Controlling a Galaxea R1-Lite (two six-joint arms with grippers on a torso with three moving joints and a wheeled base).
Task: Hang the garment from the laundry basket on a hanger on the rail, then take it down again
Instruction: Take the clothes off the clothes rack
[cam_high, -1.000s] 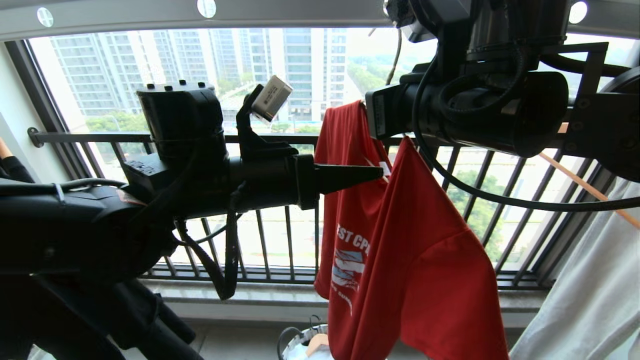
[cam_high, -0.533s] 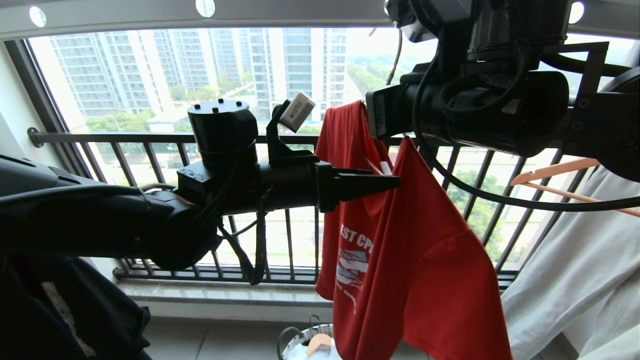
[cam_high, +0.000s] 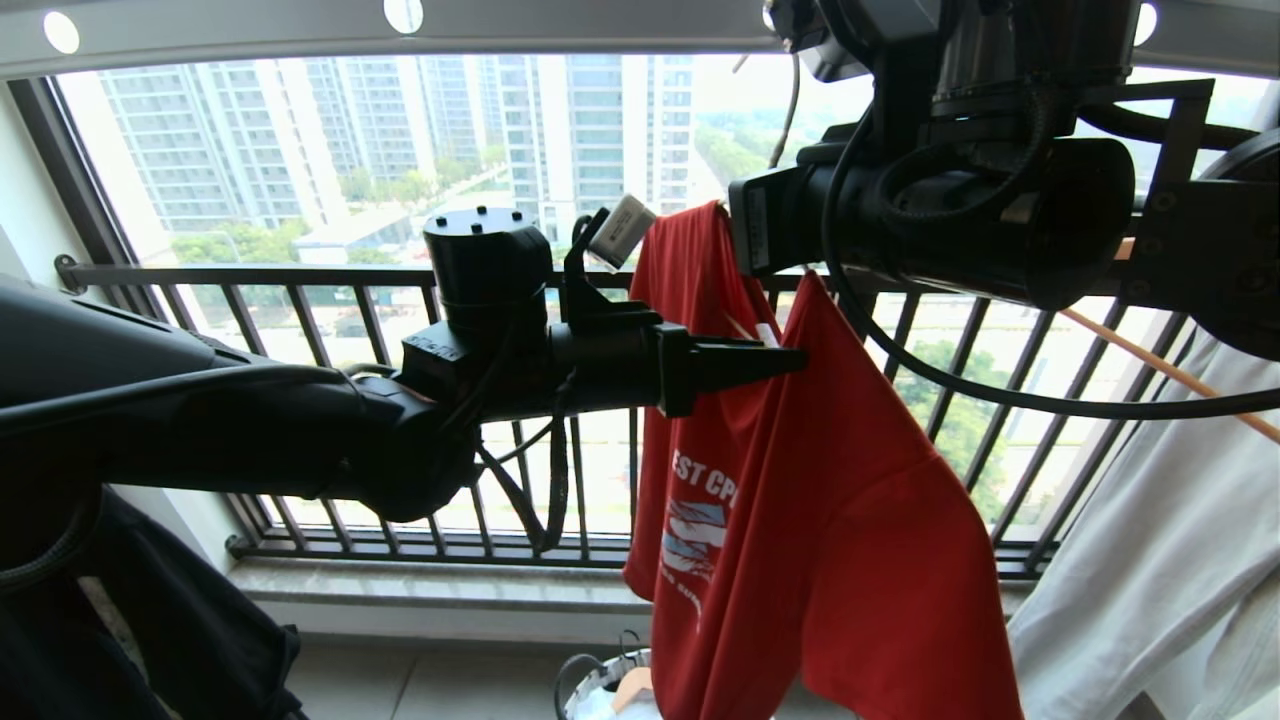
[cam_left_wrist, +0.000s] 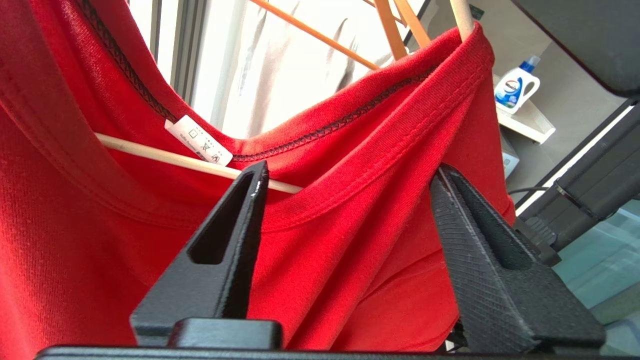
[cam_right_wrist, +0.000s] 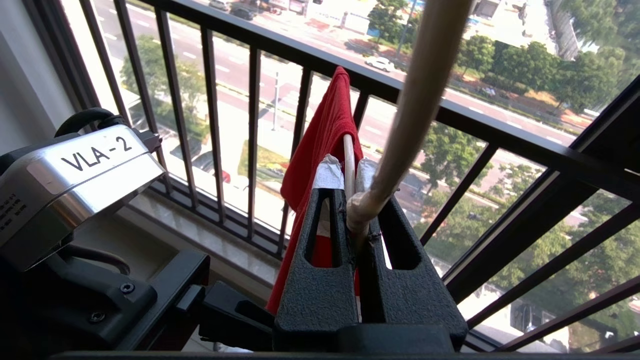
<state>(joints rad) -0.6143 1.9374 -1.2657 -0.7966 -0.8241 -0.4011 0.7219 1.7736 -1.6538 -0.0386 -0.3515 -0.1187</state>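
The garment (cam_high: 820, 520), a red T-shirt with white lettering, hangs on the hanger (cam_left_wrist: 150, 155), whose thin white wire runs inside the collar. My left gripper (cam_left_wrist: 350, 175) reaches in level from the left. It is open, its fingers (cam_left_wrist: 245, 210) standing either side of a fold of red cloth just below the collar; in the head view its tips (cam_high: 790, 356) lie against that shoulder. My right gripper (cam_right_wrist: 347, 172) is shut on the hanger (cam_right_wrist: 348, 150) at the base of its long hook. The rail (cam_high: 250, 30) runs overhead. The laundry basket (cam_high: 590, 690) stands on the floor below.
A dark barred window railing (cam_high: 300, 275) stands behind the garment. A pale grey garment (cam_high: 1150, 560) on a wooden hanger (cam_high: 1160, 365) hangs close at the right. Black cloth (cam_high: 150, 640) hangs at the lower left. A detergent bottle (cam_left_wrist: 517, 87) sits on a shelf.
My left arm has stretched further right, bringing its fingertips onto the garment's shoulder by the collar. The pale garment and wooden hanger at the right have swayed. The right arm has not moved.
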